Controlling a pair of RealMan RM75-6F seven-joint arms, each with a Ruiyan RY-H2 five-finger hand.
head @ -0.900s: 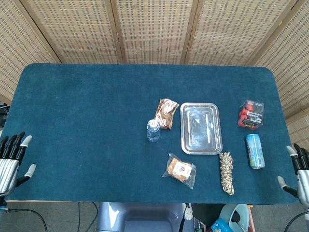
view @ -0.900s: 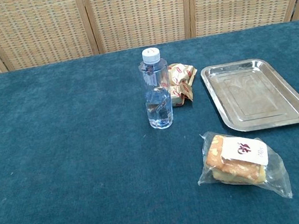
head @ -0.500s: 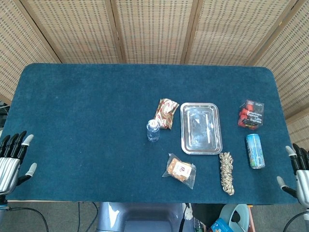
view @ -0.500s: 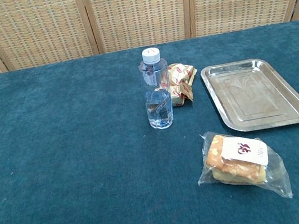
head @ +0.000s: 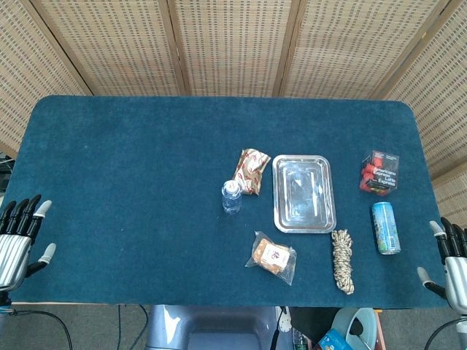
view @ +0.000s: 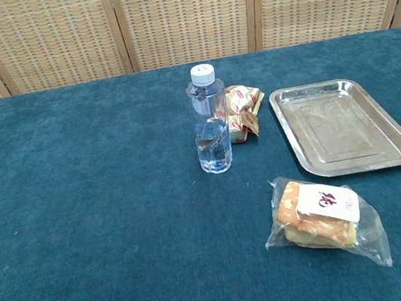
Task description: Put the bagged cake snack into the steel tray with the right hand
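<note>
The bagged cake snack (head: 273, 256) (view: 319, 213) lies in its clear bag with a white label near the table's front edge, just in front of the steel tray (head: 303, 193) (view: 341, 125). The tray holds nothing. In the head view my right hand (head: 451, 261) hangs at the table's front right corner, fingers spread, holding nothing, far right of the snack. My left hand (head: 17, 237) is at the front left edge, also spread and holding nothing. Neither hand shows in the chest view.
A small water bottle (head: 231, 197) (view: 210, 118) stands left of the tray, a patterned snack packet (head: 252, 170) behind it. A coiled rope (head: 342, 260), a blue can (head: 384, 227) and a red-and-black box (head: 379, 173) lie right of the tray.
Both hands have barely moved. The objects have not moved.
</note>
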